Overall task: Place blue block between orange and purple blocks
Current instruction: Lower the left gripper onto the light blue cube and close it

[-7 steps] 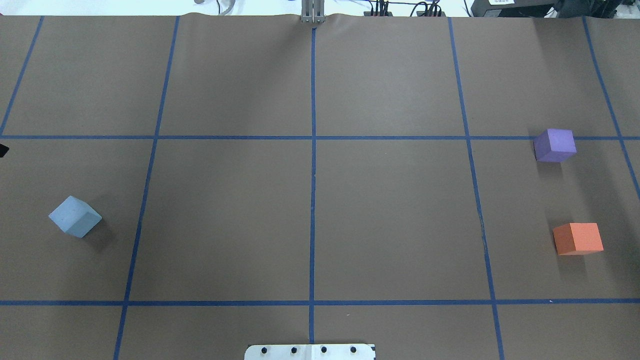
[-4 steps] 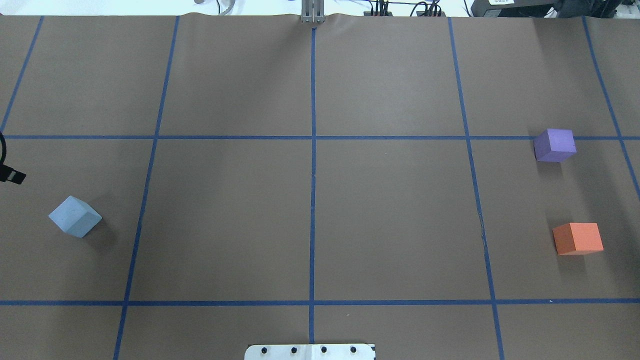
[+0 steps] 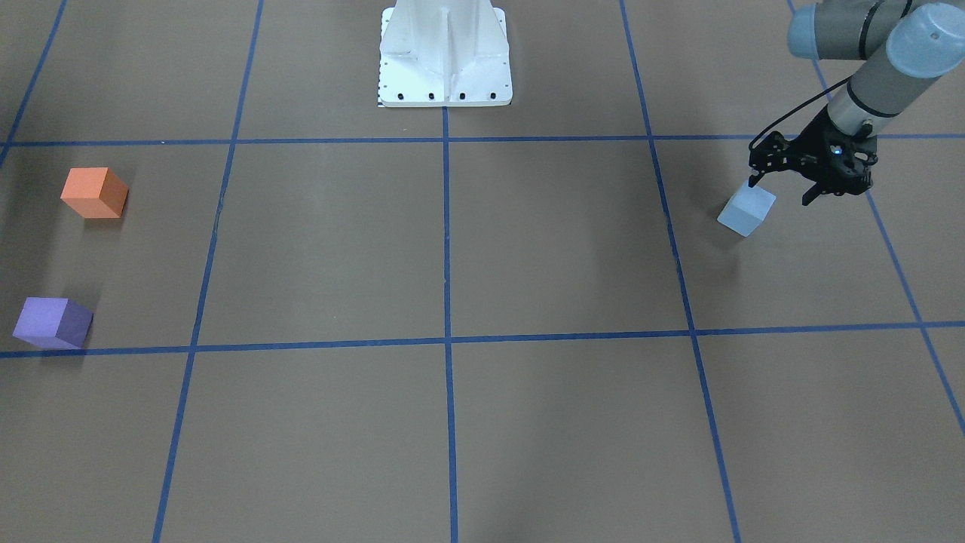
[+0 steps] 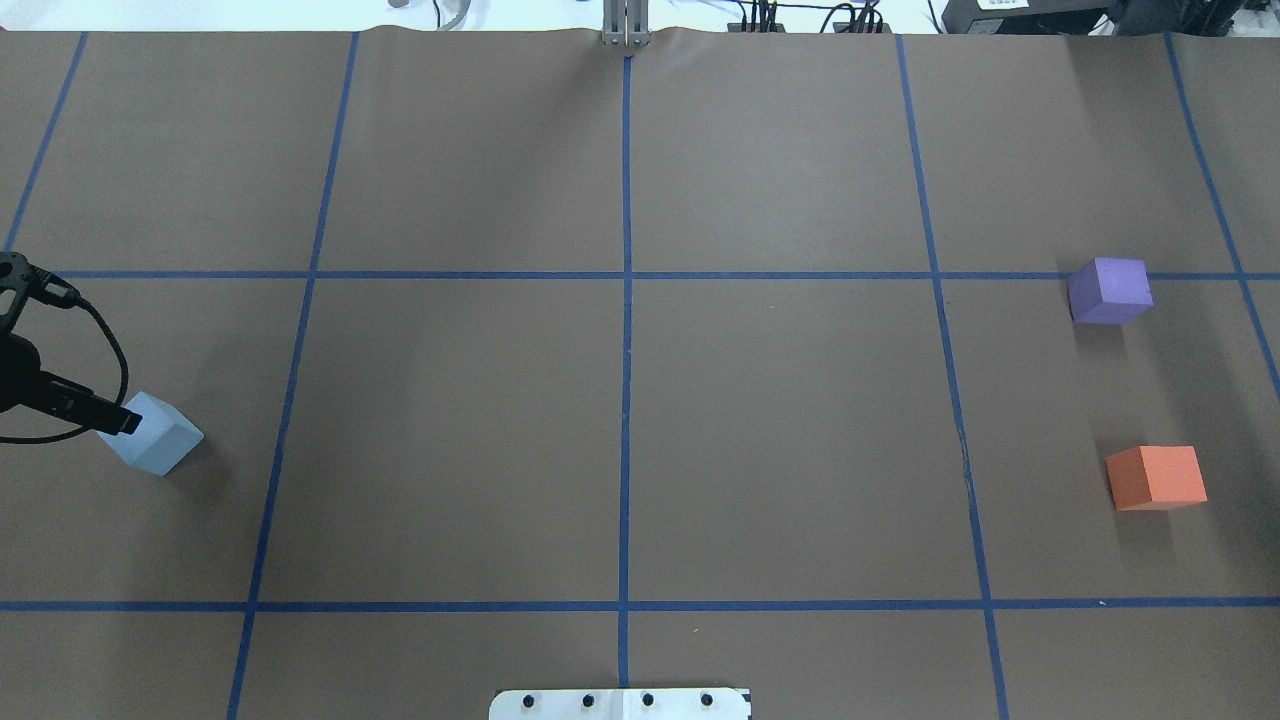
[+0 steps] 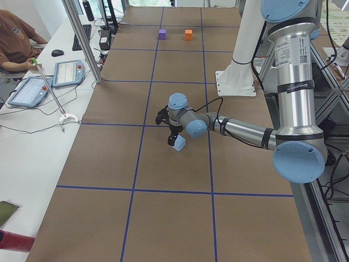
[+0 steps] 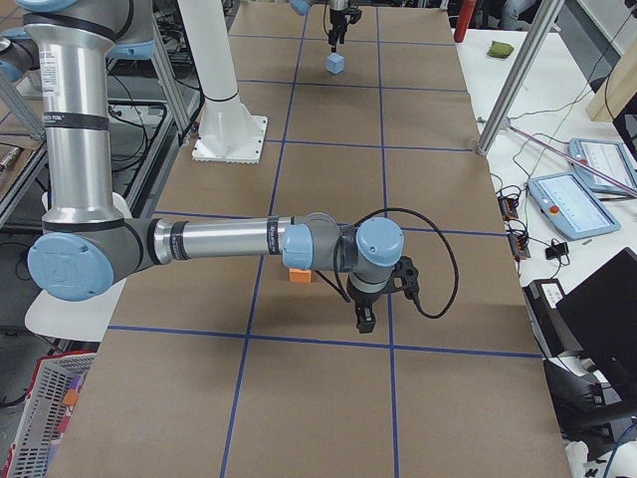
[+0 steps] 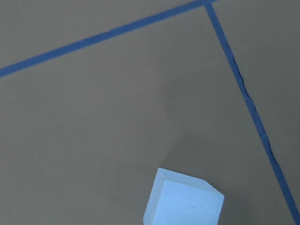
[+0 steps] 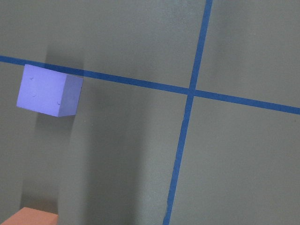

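The light blue block (image 4: pixel 155 440) sits on the brown table at the robot's left; it also shows in the front view (image 3: pixel 746 211) and at the bottom of the left wrist view (image 7: pixel 185 201). My left gripper (image 3: pixel 782 190) is open and empty, hovering just above and beside the block, with one finger (image 4: pixel 112 418) over its edge. The purple block (image 4: pixel 1108 290) and the orange block (image 4: pixel 1155 477) stand apart at the far right. My right gripper (image 6: pixel 363 319) hangs near the orange block (image 6: pixel 299 276); it is open.
Blue tape lines (image 4: pixel 625 400) divide the table into squares. The white robot base plate (image 3: pixel 445 83) sits at the robot's edge, mid-table. A side bench with tablets (image 5: pixel 65 73) and an operator (image 5: pixel 16 38) runs along the far side.
My left gripper has come in from the overhead view's left edge and moved down to the blue block. The three blocks have not moved.
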You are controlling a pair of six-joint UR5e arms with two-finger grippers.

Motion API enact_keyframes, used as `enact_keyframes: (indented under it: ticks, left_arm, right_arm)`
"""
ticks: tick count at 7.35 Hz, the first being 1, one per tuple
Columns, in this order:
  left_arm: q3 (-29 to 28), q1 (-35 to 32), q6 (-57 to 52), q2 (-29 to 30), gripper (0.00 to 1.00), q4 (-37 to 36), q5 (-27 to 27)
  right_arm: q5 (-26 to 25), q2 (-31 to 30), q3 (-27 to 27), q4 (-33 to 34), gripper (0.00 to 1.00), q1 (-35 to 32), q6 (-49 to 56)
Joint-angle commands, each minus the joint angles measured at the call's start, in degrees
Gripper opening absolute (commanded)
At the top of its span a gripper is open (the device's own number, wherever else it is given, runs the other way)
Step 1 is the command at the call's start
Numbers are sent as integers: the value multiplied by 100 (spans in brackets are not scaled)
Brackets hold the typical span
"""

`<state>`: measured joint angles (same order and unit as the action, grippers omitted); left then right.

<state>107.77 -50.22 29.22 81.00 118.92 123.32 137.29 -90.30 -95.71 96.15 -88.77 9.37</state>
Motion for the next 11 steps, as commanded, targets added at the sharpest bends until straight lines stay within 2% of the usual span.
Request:
enact_keyframes:
  ticks: [1,5,6,7,8,9,11]
  left_arm:
    - [-185,283,14,56,100,26,-72]
    - [-502,513,23,232,100,52,-63]
    - [-546,513,23,250,92,52,-72]
    - [-546,513,153,258,48,61,-63]
    - [-529,504,694,267,0,61,-54]
    - [-250,443,804,302,0,-9,85]
    - [566,207,822,529,0,-1145,201]
  right_arm:
    - [0,-5,0,0,100,0,4]
    - [0,-5,0,0,100,0,-5]
    - [0,-5,0,0,100,0,-5]
    - [0,4,-9,0,100,0,-5]
    - [0,4,-9,0,100,0,-5]
    - [0,21,-9,-9,100,0,-5]
    - [0,91,-87,-9,100,0,12]
